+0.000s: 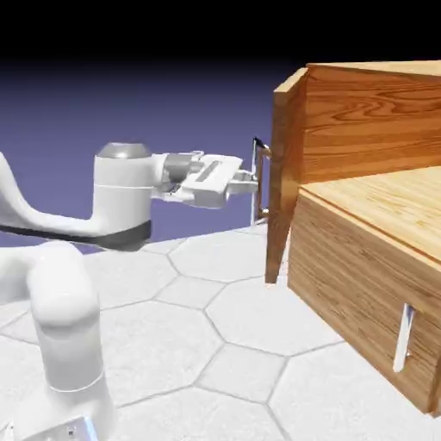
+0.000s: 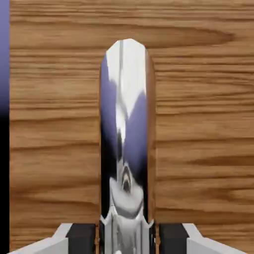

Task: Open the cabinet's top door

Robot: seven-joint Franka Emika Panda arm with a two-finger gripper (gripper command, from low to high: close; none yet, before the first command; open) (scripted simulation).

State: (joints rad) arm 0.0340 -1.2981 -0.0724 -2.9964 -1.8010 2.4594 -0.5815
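One top door [image 1: 280, 177] edge ajar (jaws clamped).

The place was a rendered simulation scene, not a real room. A flat pale floor [image 1: 215, 319] carried large hexagonal tile lines, without dirt or wear. Behind it, from nine o'clock to twelve o'clock in the exterior view, a plain blue-violet backdrop [image 1: 172, 95] faded upward into solid black, with no walls, windows or furniture. The cabinet [image 1: 362, 258] at three o'clock wore a repeated, flat orange-brown wood-grain texture, and its silver handle [image 2: 126, 139] in the hand view mirrored only backdrop colours. The white arm [image 1: 52, 258] at eight o'clock looked smooth and evenly shaded.
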